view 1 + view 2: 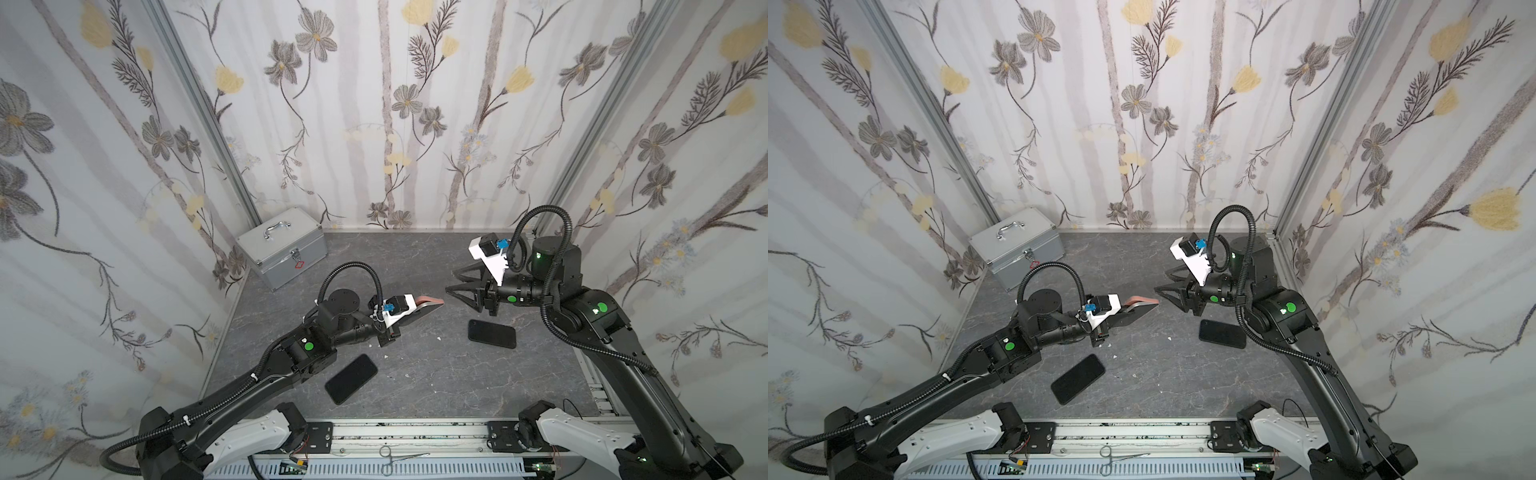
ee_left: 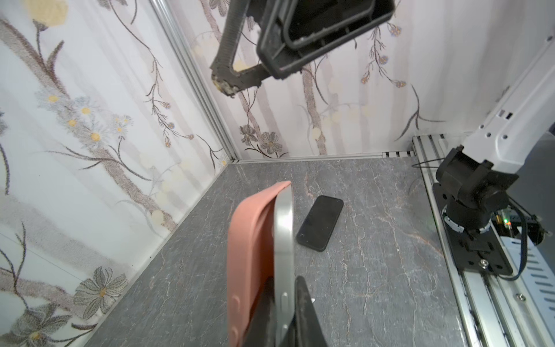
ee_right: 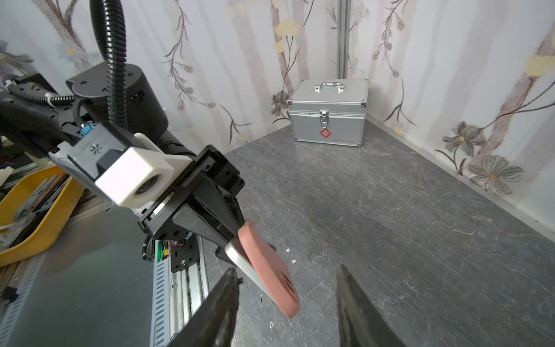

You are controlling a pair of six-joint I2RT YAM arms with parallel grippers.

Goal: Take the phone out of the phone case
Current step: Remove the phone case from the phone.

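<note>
A silver-edged phone (image 2: 282,240) sits partly in a pink phone case (image 2: 249,246), held above the table. My left gripper (image 2: 283,300) is shut on the phone: one finger lies between the case and the phone's back, the other on the phone's far face. At that end the case stands off the phone. In both top views the case (image 1: 428,300) (image 1: 1142,300) points toward my right gripper (image 1: 451,280) (image 1: 1161,280). The right gripper (image 3: 286,269) is open, its fingers still short of the case's free end (image 3: 267,264).
Two bare black phones lie on the grey table, one near the left arm (image 1: 351,378) and one under the right arm (image 1: 491,333). A silver first-aid box (image 1: 280,247) stands in the back left corner. Forceps (image 1: 399,457) lie on the front rail.
</note>
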